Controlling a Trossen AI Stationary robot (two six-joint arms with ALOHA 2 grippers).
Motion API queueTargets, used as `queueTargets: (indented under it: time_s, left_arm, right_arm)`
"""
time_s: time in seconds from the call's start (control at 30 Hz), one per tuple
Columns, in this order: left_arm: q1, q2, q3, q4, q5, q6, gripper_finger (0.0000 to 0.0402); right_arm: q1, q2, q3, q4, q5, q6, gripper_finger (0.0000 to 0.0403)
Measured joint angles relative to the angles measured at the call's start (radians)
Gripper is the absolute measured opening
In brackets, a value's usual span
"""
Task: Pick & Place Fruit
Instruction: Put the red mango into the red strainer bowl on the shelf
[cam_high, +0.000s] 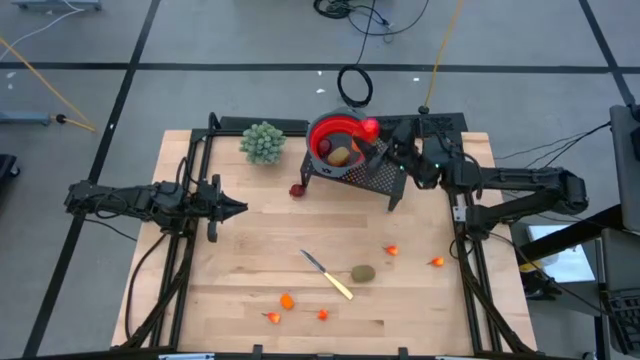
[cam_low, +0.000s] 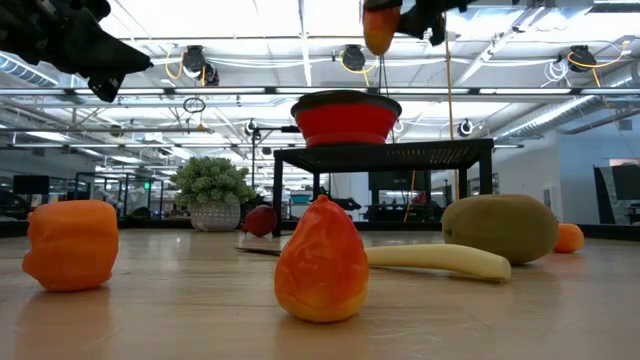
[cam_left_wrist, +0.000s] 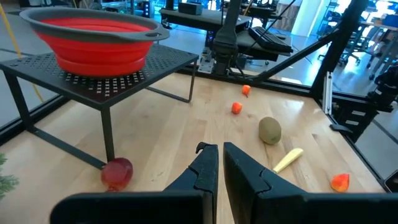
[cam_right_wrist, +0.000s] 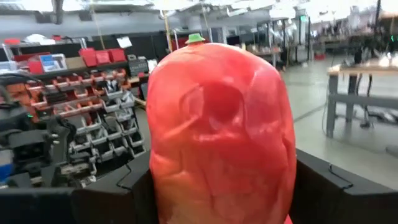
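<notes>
Right tool (cam_high: 378, 133) is closed on a longer orange-red fruit (cam_right_wrist: 221, 124), held above the rim of the red bowl (cam_high: 322, 130), which is seated on a black mesh stand (cam_high: 375, 177) near the table's far edge. Fruit pieces (cam_high: 338, 152) are seen inside the bowl. A dark red round fruit (cam_high: 297, 190) lies on the table (cam_high: 240, 270) beside the stand's leg. Toward the near edge, a brown kiwi-like fruit (cam_high: 363, 272) lies just beside a knife (cam_high: 328, 274), with small orange bits (cam_high: 287, 301) scattered around. Left tool (cam_high: 236, 208) is shut and empty near the left edge.
</notes>
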Motion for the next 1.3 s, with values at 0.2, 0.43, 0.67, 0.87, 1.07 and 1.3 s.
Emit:
queueTargets:
  time_s: [0.2, 0.43, 0.67, 0.87, 1.07, 1.3]
  left_arm:
    - [0.000, 0.000, 0.000, 0.000, -0.030, -0.003, 0.0024]
    - [0.000, 0.000, 0.000, 0.000, -0.052, -0.017, 0.0024]
    - [0.000, 0.000, 0.000, 0.000, -0.053, -0.021, 0.0024]
    - [0.000, 0.000, 0.000, -0.002, -0.054, -0.028, 0.0024]
    - [0.000, 0.000, 0.000, -0.002, -0.057, -0.026, 0.0024]
    - [0.000, 0.000, 0.000, -0.001, -0.079, -0.026, 0.0024]
  right_arm:
    - [-0.087, 0.004, 0.000, -0.051, -0.086, 0.055, 0.0249]
    - [-0.137, 0.045, 0.058, -0.136, -0.140, 0.064, 0.0249]
    - [-0.188, 0.170, 0.269, -0.421, -0.218, 0.061, 0.0249]
    - [-0.233, 0.284, 0.419, -0.611, -0.253, 0.049, 0.0249]
    - [-0.272, 0.372, 0.476, -0.638, -0.319, -0.008, 0.0249]
    - [-0.291, 0.404, 0.477, -0.724, -0.346, 0.005, 0.0249]
